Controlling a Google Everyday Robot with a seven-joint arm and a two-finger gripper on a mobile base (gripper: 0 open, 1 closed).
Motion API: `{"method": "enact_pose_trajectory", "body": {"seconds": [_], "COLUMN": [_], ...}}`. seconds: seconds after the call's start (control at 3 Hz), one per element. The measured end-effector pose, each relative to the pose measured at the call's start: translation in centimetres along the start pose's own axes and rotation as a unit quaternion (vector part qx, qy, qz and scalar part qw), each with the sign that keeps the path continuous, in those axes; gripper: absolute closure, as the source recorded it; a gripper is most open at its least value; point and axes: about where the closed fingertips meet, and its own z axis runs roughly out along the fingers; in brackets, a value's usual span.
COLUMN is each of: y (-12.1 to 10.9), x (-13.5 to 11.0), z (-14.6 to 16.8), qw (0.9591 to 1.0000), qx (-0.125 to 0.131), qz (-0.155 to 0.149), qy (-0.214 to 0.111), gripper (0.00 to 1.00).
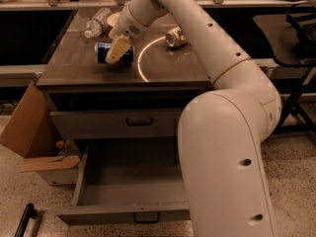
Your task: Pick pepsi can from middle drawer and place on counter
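Observation:
The pepsi can, dark blue with silver ends, lies on its side at the left part of the counter, just left of the thin white circle. My gripper reaches down over it, its pale yellow fingers open over the can's middle. I cannot tell whether the can rests on the wood or hangs just above it. The middle drawer stands pulled open below, its grey floor bare. My large white arm covers the drawer's right side.
A gold-tan can lies at the back right of the counter. A clear plastic bottle and a white dish lie at the back left. A cardboard box stands left of the cabinet. A dark chair is on the right.

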Motion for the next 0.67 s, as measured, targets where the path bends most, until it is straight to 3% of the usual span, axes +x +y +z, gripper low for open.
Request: {"method": "enact_pose_trajectory", "body": {"seconds": [0.33, 0.67], "y": [-0.3, -0.3], "x": [0.9, 3.3], "z": [-0.2, -2.6], "qw": [0.9998, 0.9983], "qx": [0.006, 0.033], "qz": [0.016, 0.047], "qy": [-0.006, -0.01], "gripper": [0.0, 0.0]}}
